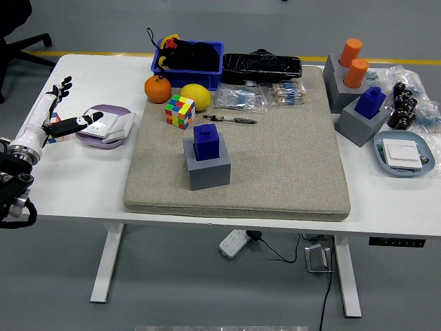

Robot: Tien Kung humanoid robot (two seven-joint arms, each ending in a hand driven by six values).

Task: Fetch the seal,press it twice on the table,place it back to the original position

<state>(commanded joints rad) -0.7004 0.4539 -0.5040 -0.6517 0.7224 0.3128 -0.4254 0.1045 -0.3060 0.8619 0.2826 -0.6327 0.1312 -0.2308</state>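
Note:
A blue seal [207, 141] stands upright in a grey block holder [209, 172] on the beige mat [275, 165], left of the mat's middle. A second blue seal [373, 101] sits in a grey holder [360, 124] at the table's right. My left hand [58, 105] is at the far left edge of the table, well apart from both seals. Its black fingers [63, 85] are spread and hold nothing, and the thumb points at a purple and white stack [105, 125]. My right hand is out of view.
Behind the mat's seal lie a colour cube [180, 111], a pen [231, 119], a lemon [195, 94], an orange [158, 88] and a blue bin [189, 56]. Two orange cylinders [353, 61] and a grey dish [402, 154] are at the right.

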